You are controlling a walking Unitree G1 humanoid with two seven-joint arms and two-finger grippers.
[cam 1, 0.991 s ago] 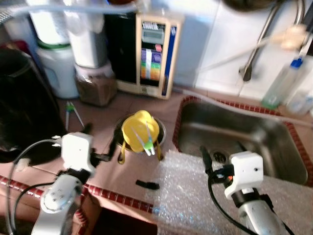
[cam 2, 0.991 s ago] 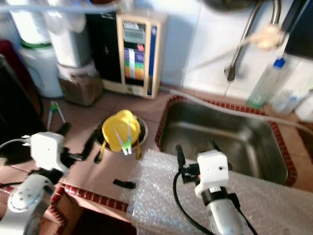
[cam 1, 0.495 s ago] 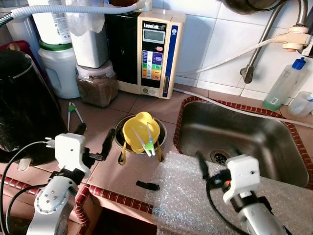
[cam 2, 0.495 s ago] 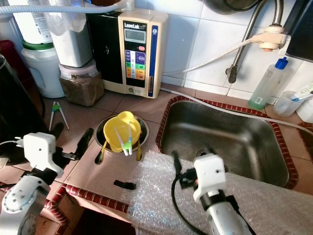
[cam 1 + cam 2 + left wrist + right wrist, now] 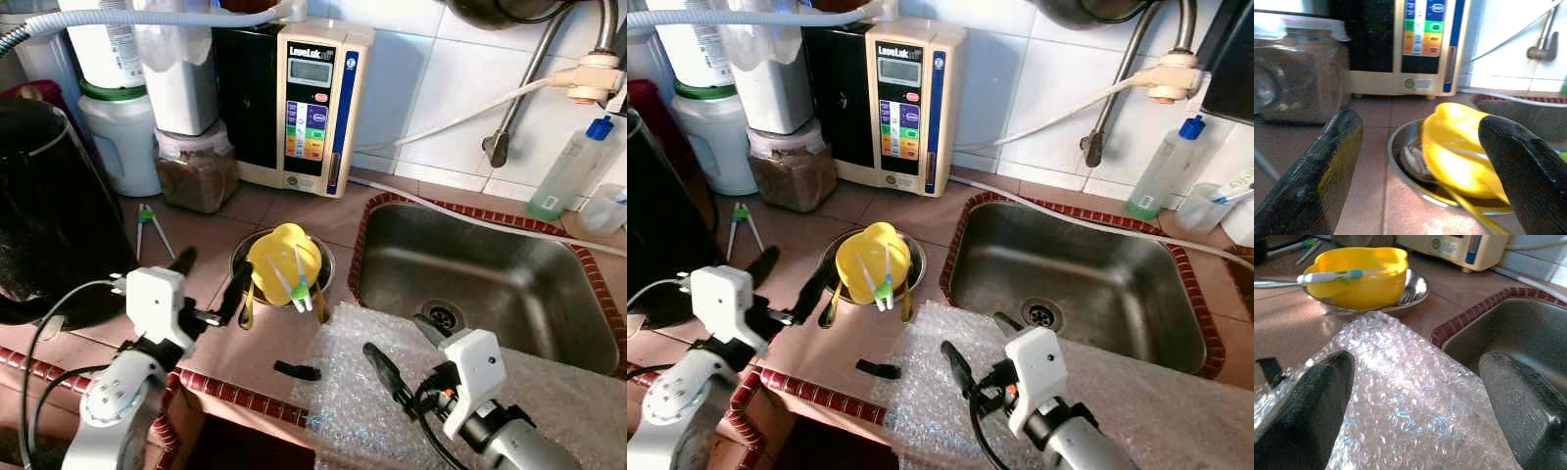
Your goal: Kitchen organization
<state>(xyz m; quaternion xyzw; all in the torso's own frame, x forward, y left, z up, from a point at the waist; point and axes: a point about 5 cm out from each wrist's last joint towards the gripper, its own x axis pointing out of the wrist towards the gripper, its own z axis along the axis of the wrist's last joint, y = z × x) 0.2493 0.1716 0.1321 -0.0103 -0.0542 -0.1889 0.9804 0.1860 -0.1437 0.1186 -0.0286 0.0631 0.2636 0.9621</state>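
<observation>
A yellow cup (image 5: pixel 283 259) sits in a steel bowl (image 5: pixel 322 260) on the brown tiled counter, with green-and-white utensils (image 5: pixel 297 284) leaning across it. My left gripper (image 5: pixel 210 272) is open just left of the bowl, its fingers pointing at it; in the left wrist view the yellow cup (image 5: pixel 1459 147) lies between the fingers (image 5: pixel 1317 181). My right gripper (image 5: pixel 405 348) is open low over a sheet of bubble wrap (image 5: pixel 362 392) beside the steel sink (image 5: pixel 490 274). The right wrist view has the bubble wrap (image 5: pixel 1410 396) between the fingers and the cup (image 5: pixel 1359 279) beyond.
A water purifier (image 5: pixel 309 108), a jar of brown powder (image 5: pixel 194 171) and white containers (image 5: pixel 118 137) stand along the back wall. A large black pot (image 5: pixel 44 215) is at the left. Green-tipped tongs (image 5: pixel 147 223) and a small black clip (image 5: pixel 296 370) lie on the counter. A soap bottle (image 5: pixel 573 166) stands behind the sink.
My left gripper has barely moved, still beside the bowl. My right gripper has dropped and swung left, from pointing at the sink to lying over the bubble wrap.
</observation>
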